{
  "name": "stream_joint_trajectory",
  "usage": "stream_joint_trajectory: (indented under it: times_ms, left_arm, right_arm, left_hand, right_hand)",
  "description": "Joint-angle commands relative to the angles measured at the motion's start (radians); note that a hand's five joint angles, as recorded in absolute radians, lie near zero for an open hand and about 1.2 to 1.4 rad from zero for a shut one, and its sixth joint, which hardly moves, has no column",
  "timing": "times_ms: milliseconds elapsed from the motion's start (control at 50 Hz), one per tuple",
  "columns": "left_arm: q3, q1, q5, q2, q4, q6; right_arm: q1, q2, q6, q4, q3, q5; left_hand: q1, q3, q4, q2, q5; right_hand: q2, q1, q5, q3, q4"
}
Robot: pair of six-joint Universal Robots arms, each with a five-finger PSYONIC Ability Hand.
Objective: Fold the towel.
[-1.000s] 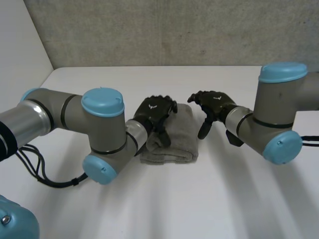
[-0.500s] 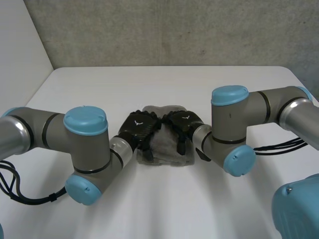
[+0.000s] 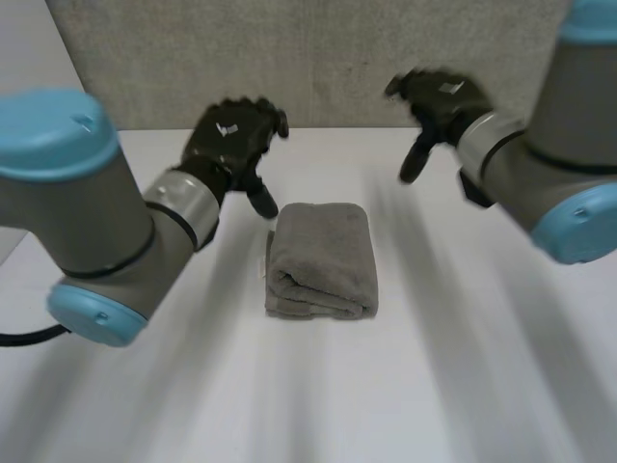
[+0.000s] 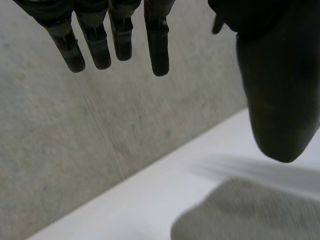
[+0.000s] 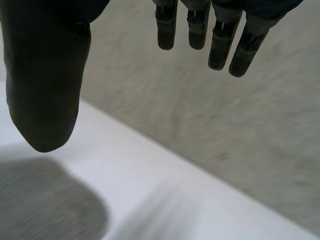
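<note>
Left hand hovers in the upper left of the head view, above the white table. Its fingers hang straight and loosely spread, the thumb well apart from them, holding nothing. Right hand hangs in the upper right, likewise relaxed and empty, with fingers straight and thumb set wide. Between the two and lower in the frame, the grey towel lies at the centre of the table, folded into a thick, compact rectangle with a rolled fold at its near end. Neither hand touches it. A grey wall stands behind the table.
</note>
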Motion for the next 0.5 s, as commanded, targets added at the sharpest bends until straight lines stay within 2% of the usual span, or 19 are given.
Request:
stream_joint_trajectory:
  times_ms: [20,120,160,280,500]
  left_arm:
    - [0.075,0.037,-0.006,0.082,-0.083,-0.064]
    - [0.130,0.090,-0.011,0.111,-0.147,-0.119]
    - [0.167,0.118,-0.009,0.112,-0.217,-0.159]
    - [0.216,0.140,-0.011,0.100,-0.313,-0.191]
    - [0.224,0.160,-0.023,0.109,-0.325,-0.190]
  right_arm:
    - [-0.025,-0.138,0.002,-0.009,0.076,0.108]
    - [-0.047,-0.180,0.002,-0.031,0.124,0.119]
    - [-0.048,-0.187,0.001,-0.035,0.130,0.119]
    - [-0.057,-0.190,-0.001,-0.034,0.118,0.122]
    - [-0.062,-0.209,-0.004,-0.035,0.121,0.122]
  left_hand:
    - [-0.052,-0.052,-0.048,-0.054,-0.039]
    - [-0.046,-0.046,-0.042,-0.048,-0.033]
    - [-0.040,-0.040,-0.036,-0.042,-0.028]
    - [-0.034,-0.034,-0.030,-0.036,-0.022]
    - [-0.031,-0.031,-0.027,-0.033,-0.019]
  right_hand:
    - [-0.069,-0.066,-0.060,-0.056,-0.069]
    - [-0.069,-0.066,-0.060,-0.056,-0.069]
    - [-0.069,-0.066,-0.060,-0.056,-0.069]
    - [-0.069,-0.066,-0.060,-0.056,-0.069]
    - [-0.069,-0.066,-0.060,-0.056,-0.069]
